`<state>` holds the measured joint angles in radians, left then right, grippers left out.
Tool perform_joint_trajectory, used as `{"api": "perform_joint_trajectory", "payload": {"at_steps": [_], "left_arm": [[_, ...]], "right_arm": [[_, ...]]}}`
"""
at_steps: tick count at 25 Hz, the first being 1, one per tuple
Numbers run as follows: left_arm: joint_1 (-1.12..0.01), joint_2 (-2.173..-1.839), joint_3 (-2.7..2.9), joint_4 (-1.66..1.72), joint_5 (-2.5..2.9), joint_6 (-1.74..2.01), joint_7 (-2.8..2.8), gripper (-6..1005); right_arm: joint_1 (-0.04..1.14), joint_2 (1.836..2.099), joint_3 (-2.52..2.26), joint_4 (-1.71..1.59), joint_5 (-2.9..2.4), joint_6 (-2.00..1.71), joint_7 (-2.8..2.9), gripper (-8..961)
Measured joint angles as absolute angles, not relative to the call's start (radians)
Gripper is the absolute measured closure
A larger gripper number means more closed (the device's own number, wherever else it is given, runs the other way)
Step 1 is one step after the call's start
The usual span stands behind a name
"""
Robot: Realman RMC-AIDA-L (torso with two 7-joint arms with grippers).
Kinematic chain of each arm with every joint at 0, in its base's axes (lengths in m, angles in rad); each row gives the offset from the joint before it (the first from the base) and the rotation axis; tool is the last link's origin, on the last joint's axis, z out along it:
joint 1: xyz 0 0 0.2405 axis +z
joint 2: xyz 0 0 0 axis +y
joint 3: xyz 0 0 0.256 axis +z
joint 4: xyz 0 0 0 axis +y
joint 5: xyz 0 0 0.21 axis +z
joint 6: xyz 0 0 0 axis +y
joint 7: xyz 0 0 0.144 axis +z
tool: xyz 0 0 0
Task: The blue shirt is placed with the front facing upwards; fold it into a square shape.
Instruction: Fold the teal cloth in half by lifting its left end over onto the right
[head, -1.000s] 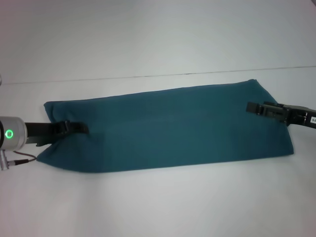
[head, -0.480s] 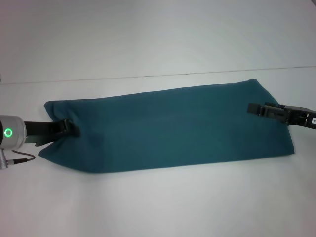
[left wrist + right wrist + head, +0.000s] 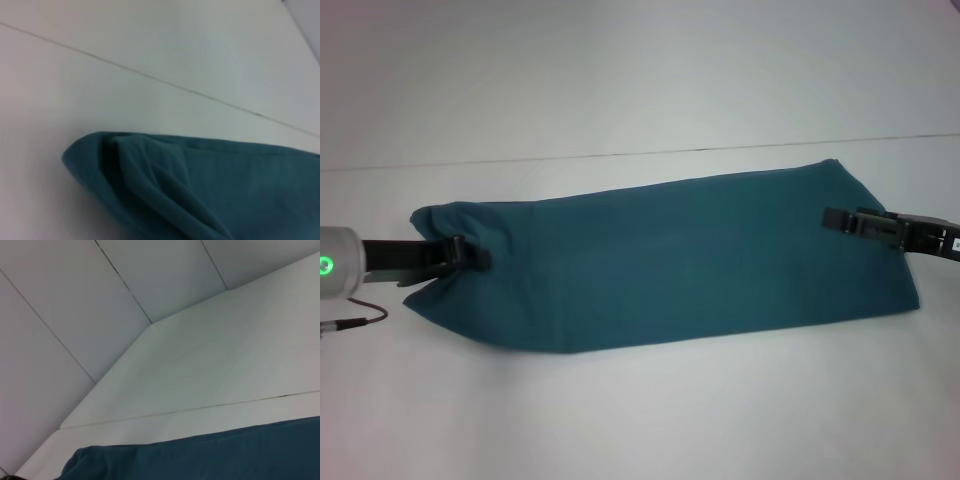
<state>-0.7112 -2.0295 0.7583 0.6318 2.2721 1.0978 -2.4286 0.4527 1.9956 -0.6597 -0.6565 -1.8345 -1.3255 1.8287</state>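
Looking at the blue shirt (image 3: pixel 670 260) lying flat on the white surface (image 3: pixel 640 410), already folded down into a long band stretching side to side, tilted a bit so the right end is sitting farther back than the left. No lettering or neck label showing, just plain teal cloth facing up. Reaching in from the left edge of the head view with the left gripper (image 3: pixel 472 256), black tip sitting right on the left end of the band, cloth bunching up into a little hump around it; looking like the jaws are pressed together and pinching that end of the fabric, though hard to be dead sure from this angle. Also spotting a silver wrist housing with a green ring light and a thin cable trailing on the surface just under that arm. Coming in from the right edge with the right gripper (image 3: pixel 838 218), dark tip lying over the right end of the band, near its far corner; honestly cannot tell whether those jaws are spread or pinched. Seeing in the left wrist view the shirt's rounded end (image 3: pixel 200 190) with a couple of soft ridged folds stacked on it, white surface and a thin seam line behind. Seeing in the right wrist view only a strip of the teal cloth (image 3: pixel 210 455) lying smooth, with the white surface and pale wall panels beyond it.
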Motion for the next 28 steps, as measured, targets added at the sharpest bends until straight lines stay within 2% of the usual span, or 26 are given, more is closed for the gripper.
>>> {"api": "perform_joint_trajectory", "payload": {"at_steps": [9,16,28], "left_arm": [[-0.628,-2.008,0.657,0.666,2.275,1.102,-2.431,923],[-0.624,-1.982,0.546,0.674,2.439,1.059,-2.491,924],[-0.632,-1.988,0.538,0.774,2.478,1.129,-2.566,923]], "right_arm": [[0.455,1.996,-0.646,-0.656,-1.834,-1.325,1.833,38],[0.461,1.996,-0.642,-0.649,-1.835,-1.316,1.835,38],[0.468,1.996,-0.64,-0.647,-1.836,-1.314,1.835,37]]}}
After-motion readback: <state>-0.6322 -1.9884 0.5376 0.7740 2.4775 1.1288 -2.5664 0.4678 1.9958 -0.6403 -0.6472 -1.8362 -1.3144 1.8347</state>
